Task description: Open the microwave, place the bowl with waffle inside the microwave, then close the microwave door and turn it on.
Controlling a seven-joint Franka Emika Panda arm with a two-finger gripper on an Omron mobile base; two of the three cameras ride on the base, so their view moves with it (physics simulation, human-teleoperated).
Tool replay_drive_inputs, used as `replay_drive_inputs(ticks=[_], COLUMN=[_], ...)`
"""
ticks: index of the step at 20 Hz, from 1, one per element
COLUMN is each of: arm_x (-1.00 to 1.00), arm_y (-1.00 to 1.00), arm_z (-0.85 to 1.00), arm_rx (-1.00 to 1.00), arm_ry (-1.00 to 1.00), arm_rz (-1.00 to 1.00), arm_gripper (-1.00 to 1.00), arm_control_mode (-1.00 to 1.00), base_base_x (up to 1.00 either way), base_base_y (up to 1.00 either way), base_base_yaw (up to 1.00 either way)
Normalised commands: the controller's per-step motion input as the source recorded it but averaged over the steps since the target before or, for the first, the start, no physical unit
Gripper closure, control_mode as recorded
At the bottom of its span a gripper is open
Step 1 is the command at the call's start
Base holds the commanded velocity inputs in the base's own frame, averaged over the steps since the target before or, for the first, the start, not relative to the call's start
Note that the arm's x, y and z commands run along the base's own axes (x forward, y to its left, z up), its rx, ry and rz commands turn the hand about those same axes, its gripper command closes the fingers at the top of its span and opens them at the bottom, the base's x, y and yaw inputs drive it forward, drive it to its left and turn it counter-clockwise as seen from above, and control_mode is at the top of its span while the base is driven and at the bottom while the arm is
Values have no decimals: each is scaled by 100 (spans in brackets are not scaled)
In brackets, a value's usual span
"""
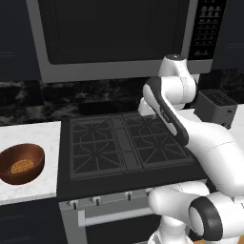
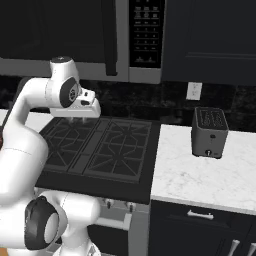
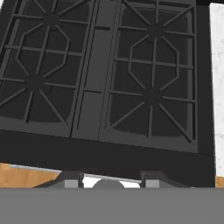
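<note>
The microwave point(image 1: 114, 71) hangs above the stove with its dark glass door point(image 1: 112, 31) shut. The door's dark vertical handle point(image 2: 111, 35) stands beside the black button panel point(image 2: 145, 32). The reddish-brown bowl point(image 1: 33, 157) sits on the white counter at the far left, and the golden waffle point(image 1: 22, 167) lies inside it. My gripper point(image 2: 80, 117) hovers over the front of the stove, pointing down, well below the microwave and far right of the bowl. In the hand view my gripper point(image 3: 111, 180) has its fingertips point(image 3: 72, 179) apart with nothing between them.
A black gas stove point(image 1: 124, 143) with iron grates lies under the hand. A small dark grey toaster point(image 2: 210, 132) stands on the white counter point(image 2: 200, 180) to the right. Dark cabinets flank the microwave, and drawers sit below the counter.
</note>
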Motion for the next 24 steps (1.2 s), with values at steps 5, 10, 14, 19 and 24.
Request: replay_drive_inputs(ticks=[5,10,14,19,24], arm_x=[-6,0,23,44,23], arm_y=[-18,0,0,-46,-59], arm_z=[4,52,52,92,8], arm_rx=[0,-1,-5,0,6], arm_ry=[-12,-82,-83,-49,0], arm_rz=[-8,-31,-22,-7,5], arm_gripper=[-100,-100,-100,-100,-100], arm_control_mode=[-100,-100,-100,-100,-100], base_base_x=[0,0,0,0,0], base_base_y=[0,0,0,0,0], base_base_yaw=[0,0,0,0,0])
